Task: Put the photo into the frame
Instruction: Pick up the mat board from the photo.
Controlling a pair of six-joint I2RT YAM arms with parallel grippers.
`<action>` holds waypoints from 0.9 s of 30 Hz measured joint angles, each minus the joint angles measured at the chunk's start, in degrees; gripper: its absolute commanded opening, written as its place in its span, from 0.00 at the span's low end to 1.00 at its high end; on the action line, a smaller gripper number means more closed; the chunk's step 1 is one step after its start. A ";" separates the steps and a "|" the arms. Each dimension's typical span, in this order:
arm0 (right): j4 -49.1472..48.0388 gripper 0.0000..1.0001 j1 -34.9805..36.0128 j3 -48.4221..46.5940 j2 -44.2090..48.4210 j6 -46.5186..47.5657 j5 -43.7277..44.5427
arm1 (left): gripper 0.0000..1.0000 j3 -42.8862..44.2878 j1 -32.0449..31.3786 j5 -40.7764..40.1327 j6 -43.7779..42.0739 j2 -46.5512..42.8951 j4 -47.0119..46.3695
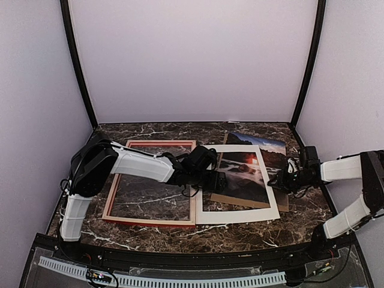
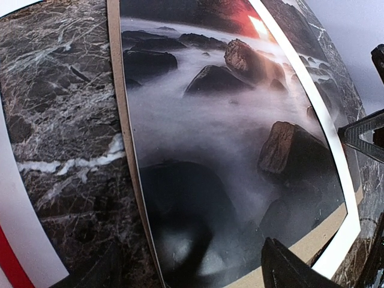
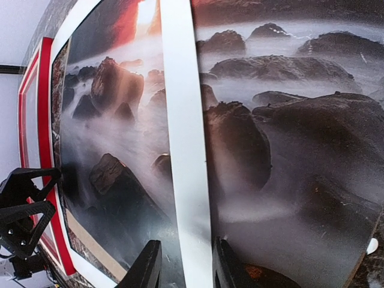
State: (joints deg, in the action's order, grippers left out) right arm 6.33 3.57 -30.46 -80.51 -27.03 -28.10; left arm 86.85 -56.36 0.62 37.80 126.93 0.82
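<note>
Left of centre lies the red frame [image 1: 159,143]. The left gripper [image 1: 217,182], spread wide and empty, hovers over the photo [image 1: 243,174], centre-right beneath the white mat [image 1: 240,215]. The right gripper [image 1: 283,180] straddles the mat's rail, grip unclear; pulling could drag both sheets.

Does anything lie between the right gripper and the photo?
Yes. The white mat lies on top of the photo, and its right strip shows between the fingers of the right gripper.

The white mat [image 1: 240,214] covers part of the photo [image 1: 243,175], whose edges both wrist views cut off.
</note>
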 measured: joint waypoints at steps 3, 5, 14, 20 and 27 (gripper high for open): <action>-0.74 0.29 -0.13 0.20 -0.31 -0.13 -2.14 | 0.83 -0.04 0.00 0.02 0.17 0.00 -0.31; -1.09 0.28 -0.24 0.33 -0.39 -0.24 -3.32 | 0.83 -0.24 0.00 0.02 0.20 -0.04 -0.57; -2.84 0.26 -0.26 0.66 -0.76 -0.35 -8.57 | 0.83 -0.76 0.20 0.81 0.28 -0.20 -1.64; -3.39 0.25 -0.26 0.90 -1.29 0.15 -11.54 | 0.83 -0.85 0.33 1.60 0.42 -0.20 -2.38; -3.23 0.24 -0.26 0.90 -3.17 1.16 -12.46 | 0.82 -1.14 0.59 3.13 0.39 -0.17 -3.54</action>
State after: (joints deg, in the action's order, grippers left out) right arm 3.09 3.31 -29.56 -83.68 -25.87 -40.56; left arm 85.71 -55.77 3.75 38.20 126.76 -2.72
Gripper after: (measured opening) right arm 0.243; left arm 0.826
